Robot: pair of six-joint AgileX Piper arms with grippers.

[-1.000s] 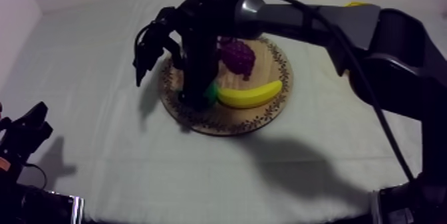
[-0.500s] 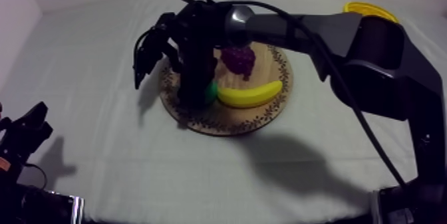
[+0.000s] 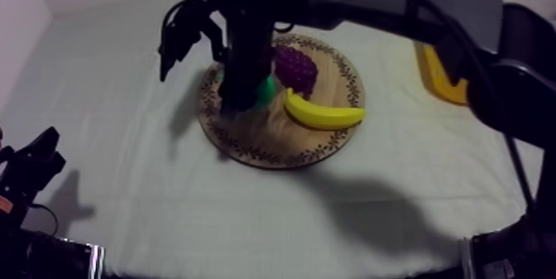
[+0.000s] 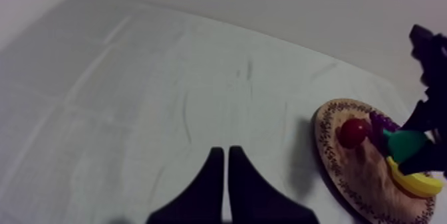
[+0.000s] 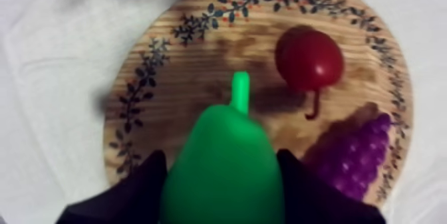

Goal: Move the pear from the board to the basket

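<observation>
The pear (image 5: 225, 173) is gripped by the right gripper (image 3: 242, 97) — the two black fingers (image 5: 141, 190) are seen closed on its wide body, one at each side. It is a bright, glossy green toy w/ a fat, rounded lower part that narrows to a slim neck and a short green stem, which is pointed away from the wrist toward the board's middle. It is held over the wooden board (image 3: 273, 156), at the board's left part in the top view, just beside the bunch of grapes (image 3: 295, 67); whether it touches the wood cannot be told. The small red fruit (image 5: 309, 57) is seen beyond the stem, w/ its thin stalk lying on the wood. The banana (image 3: 324, 113) is laid on the board's near-right part, apart from the pear. The yellow basket (image 3: 437, 75) is set on the cloth (image 3: 124, 208) to the right of the board in the top view, partly hidden by the right arm (image 3: 389, 9). The left gripper (image 4: 223, 173) is seen low at the table's left, well apart from the board — fingers together in a narrow wedge, i.e. closed on nothing.
</observation>
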